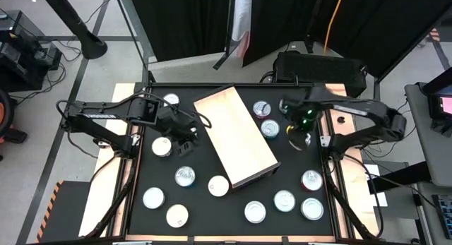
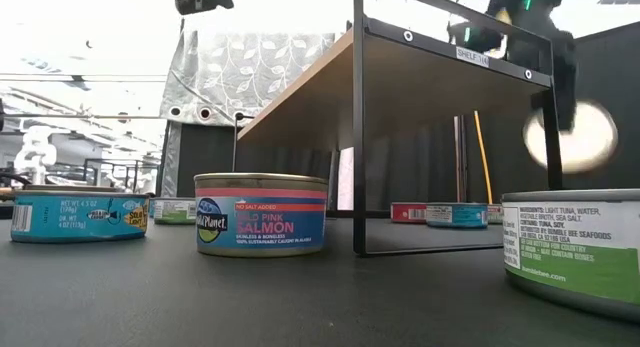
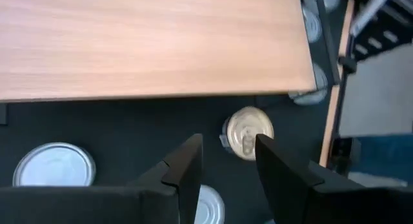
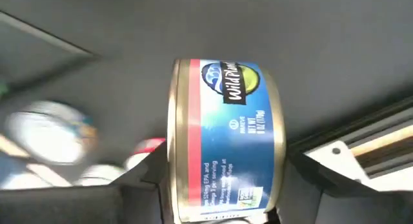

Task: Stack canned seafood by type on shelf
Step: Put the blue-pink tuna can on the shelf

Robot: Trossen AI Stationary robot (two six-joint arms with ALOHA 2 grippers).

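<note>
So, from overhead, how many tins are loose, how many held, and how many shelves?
Short round metal tins loose on the black tabletop: 12
Blue-and-red labelled tin in the right gripper: 1
Pale wood shelf: 1
Total: 14

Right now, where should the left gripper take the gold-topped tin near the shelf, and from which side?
Probably by its round side wall, coming straight down from above. The tin stands upright, lid up, too short for a sideways approach. The left gripper hangs open off to one side of it; bare tabletop around it leaves room for both fingers.
</note>
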